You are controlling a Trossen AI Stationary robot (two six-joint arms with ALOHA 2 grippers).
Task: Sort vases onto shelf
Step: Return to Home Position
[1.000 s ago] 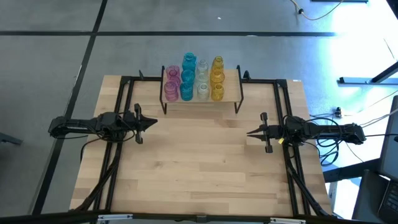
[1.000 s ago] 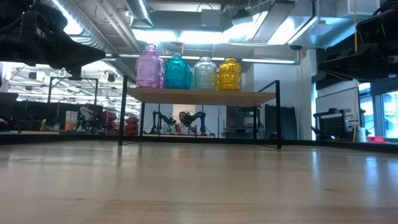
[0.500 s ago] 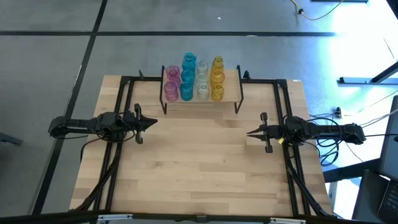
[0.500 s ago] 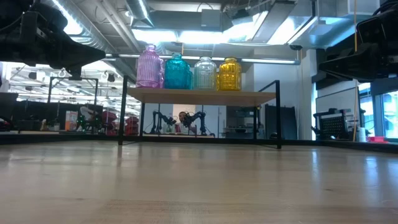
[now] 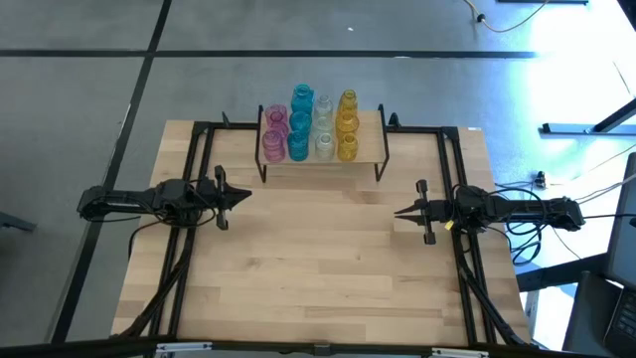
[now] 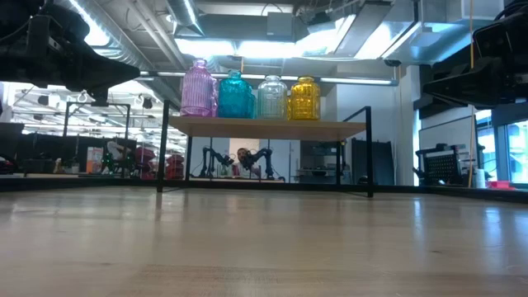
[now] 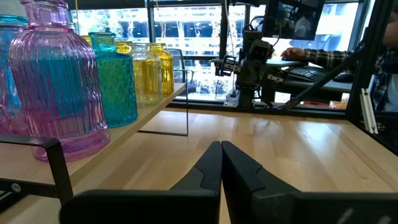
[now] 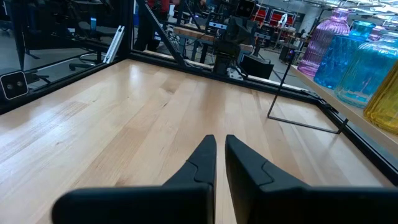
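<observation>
The table [image 5: 328,259] carries nothing loose, which suggests the sorting is finished. At its far edge the shelf [image 5: 370,149] holds all the vases [image 5: 310,126], grouped in colour rows (pink, teal, clear, amber). The left gripper [image 5: 244,195] and right gripper [image 5: 399,212] wait at either side, fingers pressed together, holding nothing.

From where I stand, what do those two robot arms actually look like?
Both are slim and black, built from jointed segments. Each ends in an end effector with two dark wedge-shaped fingers tapering to a point: the left end effector and the right end effector. Black cables trail from the arms, and the right arm carries a small yellow mark near its wrist.
</observation>
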